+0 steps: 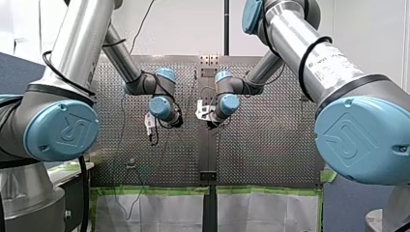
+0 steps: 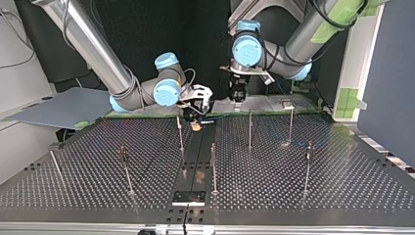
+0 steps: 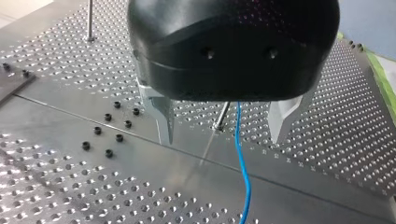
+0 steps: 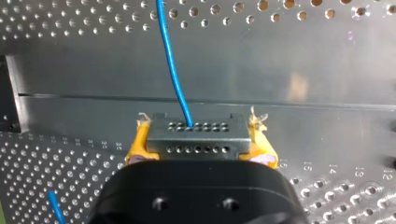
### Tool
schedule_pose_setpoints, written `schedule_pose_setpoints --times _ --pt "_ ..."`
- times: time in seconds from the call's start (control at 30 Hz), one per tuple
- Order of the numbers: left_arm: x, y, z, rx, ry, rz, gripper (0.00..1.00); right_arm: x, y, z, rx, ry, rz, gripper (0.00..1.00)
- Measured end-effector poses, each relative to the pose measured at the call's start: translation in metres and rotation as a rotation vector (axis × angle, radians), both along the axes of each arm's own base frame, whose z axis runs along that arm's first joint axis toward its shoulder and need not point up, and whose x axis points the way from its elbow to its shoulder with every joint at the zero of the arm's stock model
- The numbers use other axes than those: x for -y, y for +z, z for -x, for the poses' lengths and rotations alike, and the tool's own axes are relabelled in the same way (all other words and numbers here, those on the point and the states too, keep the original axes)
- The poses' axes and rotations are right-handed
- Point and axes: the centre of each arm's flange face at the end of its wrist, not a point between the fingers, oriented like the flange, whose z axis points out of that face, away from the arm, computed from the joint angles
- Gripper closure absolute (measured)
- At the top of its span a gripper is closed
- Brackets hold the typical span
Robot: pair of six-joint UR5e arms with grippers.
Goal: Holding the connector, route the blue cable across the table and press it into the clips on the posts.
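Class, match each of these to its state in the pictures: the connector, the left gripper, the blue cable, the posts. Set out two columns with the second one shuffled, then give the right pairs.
Column one
1. connector
2. left gripper
3. blue cable
4. posts

Column two
A. standing upright on the perforated table
B. open, gripping nothing
C. clamped in the right gripper
D. plugged into a hole in the connector

Pairs: 1-C, 2-B, 3-D, 4-A
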Motion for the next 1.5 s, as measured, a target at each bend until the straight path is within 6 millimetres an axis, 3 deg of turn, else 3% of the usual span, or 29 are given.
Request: schedule_pose_setpoints --times 0.47,0.77,1.17,1.5 --pt "0.008 -0.024 -0.050 -0.004 0.035 0.003 0.00 0.000 0.000 0.000 0.001 0.000 0.001 1.00" --pt "0.005 -0.016 -0.070 0.020 0.028 0.027 0.00 0.001 0.000 0.000 0.004 -0.003 0.002 1.00" --pt "0.018 -0.043 -0.088 -0.023 0.046 0.020 0.00 0.004 0.000 0.002 0.007 -0.007 0.003 1.00" --pt "0.019 -0.044 -0.090 -0.014 0.081 0.007 0.00 0.005 0.000 0.003 0.010 -0.010 0.001 1.00"
